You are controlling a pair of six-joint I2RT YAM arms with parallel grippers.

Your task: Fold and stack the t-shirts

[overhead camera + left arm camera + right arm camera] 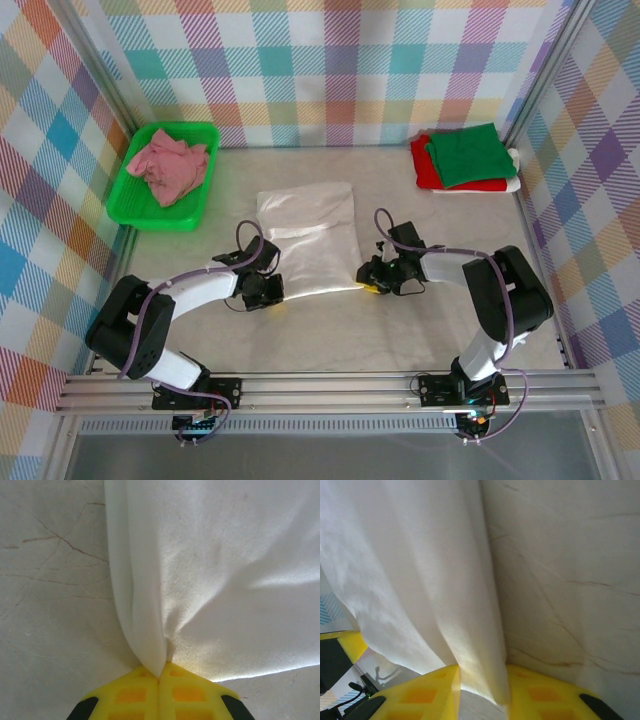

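Note:
A white t-shirt (305, 240) lies folded into a long panel in the middle of the table. My left gripper (272, 290) sits at its near left corner. In the left wrist view the yellow fingertips (160, 676) meet with a bunched fold of the white t-shirt (225, 580) pinched between them. My right gripper (368, 282) is at the near right corner. Its yellow fingers (482, 680) stand a little apart with a thick fold of the white t-shirt (410, 570) gathered between them, and the cloth rises off the table. A pink t-shirt (168, 165) lies crumpled in the tray.
A green plastic tray (150, 218) stands at the back left. A folded green t-shirt (468, 152) lies on a red one (424, 165) at the back right, with a white edge (512, 170) beneath. Checked walls close in the table on three sides.

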